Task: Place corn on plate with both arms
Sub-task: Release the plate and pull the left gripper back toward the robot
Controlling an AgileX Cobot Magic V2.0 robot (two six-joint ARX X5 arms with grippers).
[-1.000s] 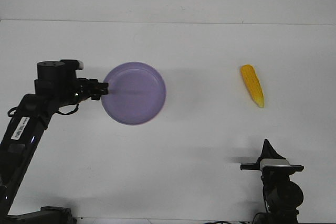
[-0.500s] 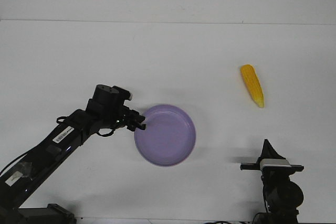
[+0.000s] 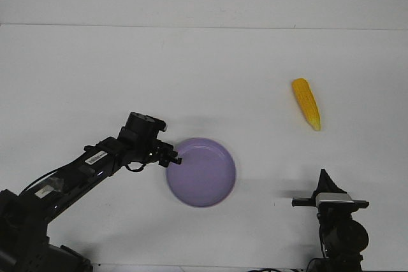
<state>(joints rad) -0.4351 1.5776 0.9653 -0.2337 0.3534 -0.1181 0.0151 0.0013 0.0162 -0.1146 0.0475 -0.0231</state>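
Front view: plate (image 3: 203, 173), lavender and round, lies flat on the white counter (image 3: 204, 68) just left of center in the lower half of the frame. My left fingers (image 3: 173, 158) are clamped on the plate's rim at its upper left edge, with my dark left arm running down from there into the lower left corner of the frame. A white label shows along the forearm.

Corn (image 3: 306, 104), yellow-orange, lies on the counter in the right half of the frame, above the middle line and well apart from the plate. Its pale point aims toward the lower right, its blunt end toward the upper left. Nothing touches it.

My right fingers (image 3: 325, 177) sit at the bottom right of the frame, below the corn and clear of it, holding nothing. From this angle only a dark pointed tip shows above the wrist block, so I cannot tell whether they are spread or closed.
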